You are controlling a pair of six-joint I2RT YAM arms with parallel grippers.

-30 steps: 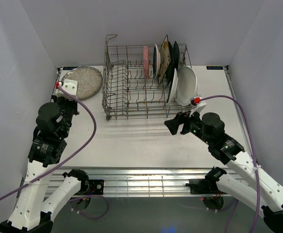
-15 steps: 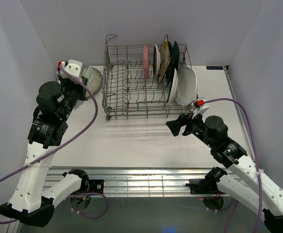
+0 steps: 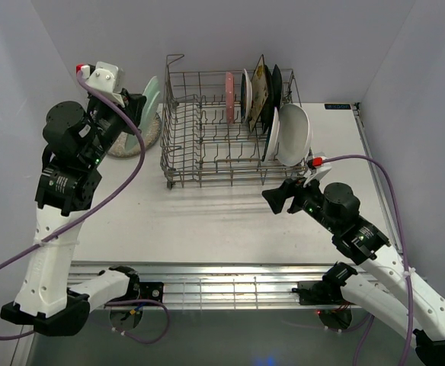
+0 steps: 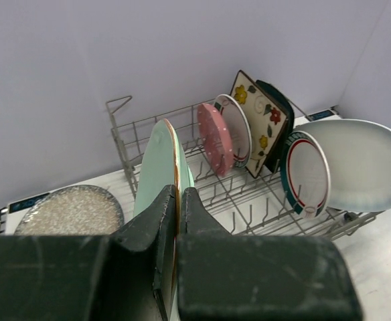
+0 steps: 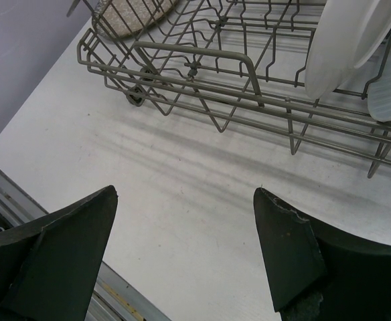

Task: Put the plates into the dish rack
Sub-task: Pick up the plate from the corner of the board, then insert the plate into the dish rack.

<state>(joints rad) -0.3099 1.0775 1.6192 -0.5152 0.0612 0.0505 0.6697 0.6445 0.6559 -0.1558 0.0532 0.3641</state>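
Pinching pale green plate [image 4: 152, 167]: left gripper [image 4: 180, 197]

On my screen the white table [image 3: 222, 221] fills most of the overhead view, its top matte and faintly scuffed. A grey slotted aluminium rail [image 3: 230, 286] runs along the table's near edge; the right wrist view catches a corner of it [image 5: 115, 294] below the tabletop [image 5: 182, 200]. A small label with blue print [image 3: 338, 107] sits at the table's far right edge, and I see another like it [image 4: 28, 202] at the far left edge. Plain pale walls enclose the table: a back wall [image 3: 230, 38], a left wall [image 3: 17, 91] and a right wall [image 3: 428, 99].
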